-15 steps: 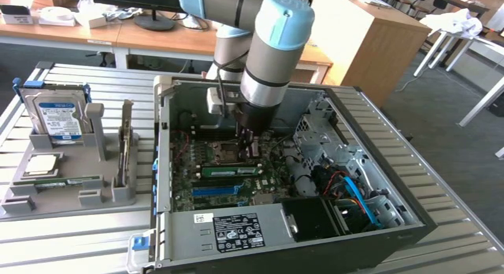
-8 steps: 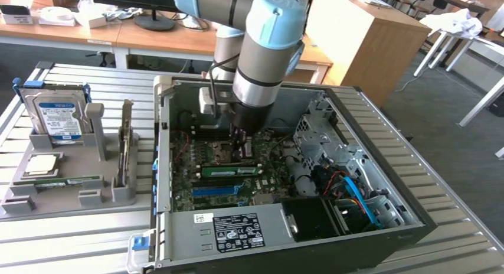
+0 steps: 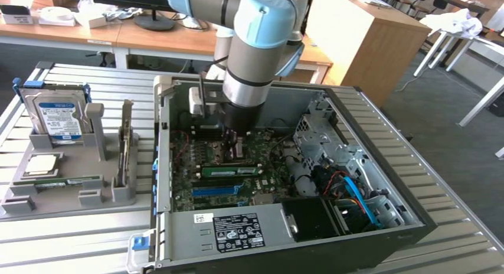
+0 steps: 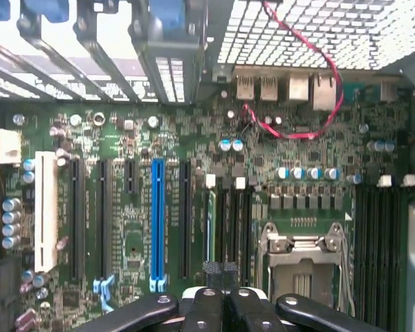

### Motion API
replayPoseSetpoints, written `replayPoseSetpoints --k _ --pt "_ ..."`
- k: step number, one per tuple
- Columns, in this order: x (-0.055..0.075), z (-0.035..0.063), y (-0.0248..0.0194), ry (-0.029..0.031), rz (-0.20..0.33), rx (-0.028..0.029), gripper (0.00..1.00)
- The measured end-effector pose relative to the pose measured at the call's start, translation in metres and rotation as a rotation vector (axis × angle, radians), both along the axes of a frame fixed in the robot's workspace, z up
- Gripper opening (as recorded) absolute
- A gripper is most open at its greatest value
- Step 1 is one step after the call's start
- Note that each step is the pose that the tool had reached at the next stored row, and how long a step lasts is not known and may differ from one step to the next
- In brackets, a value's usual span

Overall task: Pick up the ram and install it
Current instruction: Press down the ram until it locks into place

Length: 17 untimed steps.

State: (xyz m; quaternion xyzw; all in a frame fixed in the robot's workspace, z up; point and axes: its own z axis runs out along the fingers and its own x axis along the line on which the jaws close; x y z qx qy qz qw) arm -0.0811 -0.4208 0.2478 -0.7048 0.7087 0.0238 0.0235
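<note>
A green ram stick (image 3: 230,170) with a pale label stands on edge in a slot on the motherboard (image 3: 206,149) inside the open computer case. In the wrist view its thin green top edge (image 4: 209,225) runs along a dark slot beside the processor socket (image 4: 301,266). My gripper (image 3: 236,143) reaches down into the case just over this stick. Its black fingertips (image 4: 221,268) are shut together with nothing between them. Whether they touch the stick I cannot tell. Another green ram stick (image 3: 59,181) stands on edge in the grey tray (image 3: 71,200) at the exterior view's left.
The tray also carries an upright hard drive (image 3: 54,117), a square silver processor (image 3: 41,163) and a tall expansion card (image 3: 124,145). The case walls (image 3: 162,138), a power supply (image 3: 236,230), blue cables (image 3: 358,197) and a red cable (image 4: 290,131) hem in the board.
</note>
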Motion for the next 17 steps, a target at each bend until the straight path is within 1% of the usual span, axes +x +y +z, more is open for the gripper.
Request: replayPoseSetpoints --k 6,12,17 --pt "-0.0092 -0.0005 0.0001 0.0 0.0 0.0001 0.1" --pt "-0.0093 -0.0008 -0.0001 0.0001 0.0 0.0 0.1" --pt "-0.0093 -0.0042 0.0 0.0 0.0 0.0 0.1"
